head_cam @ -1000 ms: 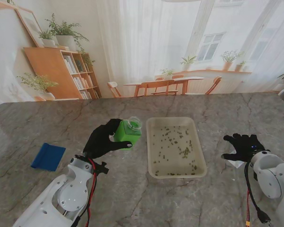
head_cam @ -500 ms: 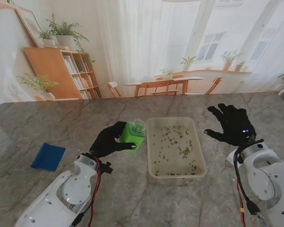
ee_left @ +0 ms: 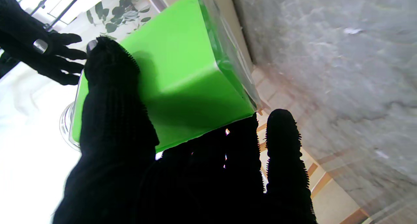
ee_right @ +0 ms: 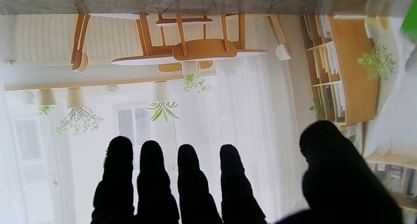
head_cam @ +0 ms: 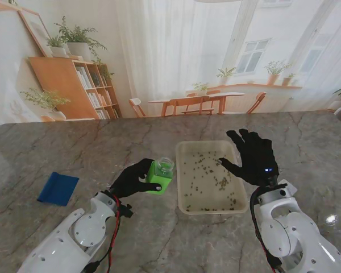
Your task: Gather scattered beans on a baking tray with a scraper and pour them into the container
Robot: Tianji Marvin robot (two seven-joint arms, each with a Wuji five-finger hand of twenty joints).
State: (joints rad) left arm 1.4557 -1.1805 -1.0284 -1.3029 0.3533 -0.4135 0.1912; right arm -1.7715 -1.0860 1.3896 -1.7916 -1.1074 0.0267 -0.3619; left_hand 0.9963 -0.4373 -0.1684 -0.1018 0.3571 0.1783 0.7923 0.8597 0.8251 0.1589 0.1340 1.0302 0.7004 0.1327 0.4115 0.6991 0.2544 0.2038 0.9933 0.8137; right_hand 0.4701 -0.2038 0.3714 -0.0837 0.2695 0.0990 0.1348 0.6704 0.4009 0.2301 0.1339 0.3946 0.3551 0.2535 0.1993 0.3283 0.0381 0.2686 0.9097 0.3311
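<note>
Marble surface (head_cam: 57, 142) under bright curtains. Left hand (head_cam: 132, 178) gripping green container (head_cam: 159, 175) just beside tray (head_cam: 241, 203), readying for pouring. Right hand (head_cam: 253, 162) hovering splayed, empty, over beans (head_cam: 207, 168). Scraper (head_cam: 58, 188) lying untouched, far left.

Left hand (ee_left: 182, 172), black knit glove, closed around a green container (ee_left: 182, 84). Thumb (ee_left: 110, 97) lies flat across one green face; the other fingers (ee_left: 283, 146) wrap under the container's far edge. Clear rim of the container shows past the thumb, against bright white light. Container tilted in the grasp. Grey marbled table (ee_left: 342, 71) fills the side beyond the fingers. Right hand (ee_left: 35, 51), also gloved, fingers spread, sits off past the thumb tip, apart from the container.
</note>
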